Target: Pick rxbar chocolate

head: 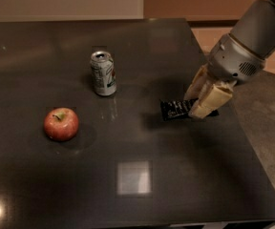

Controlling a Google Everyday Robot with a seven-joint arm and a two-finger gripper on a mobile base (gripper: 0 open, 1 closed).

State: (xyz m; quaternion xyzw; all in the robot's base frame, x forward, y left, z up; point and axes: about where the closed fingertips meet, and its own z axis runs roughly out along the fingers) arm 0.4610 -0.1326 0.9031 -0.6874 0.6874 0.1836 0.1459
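Note:
The rxbar chocolate (pixel 174 109), a flat black bar with white text, is held by its right end, level and a little above the dark table (pixel 142 46), with its shadow on the surface below. My gripper (pixel 199 99) is shut on it, with one tan finger (pixel 209 101) in front and the other behind. The bar's right end sticks out past the front finger. The grey arm reaches in from the upper right.
A silver soda can (pixel 103 73) stands upright left of the bar. A red apple (pixel 61 123) sits at the left. The table's right edge (pixel 245 132) runs close beside the gripper, with floor beyond. A light reflection (pixel 133 177) shows near the front.

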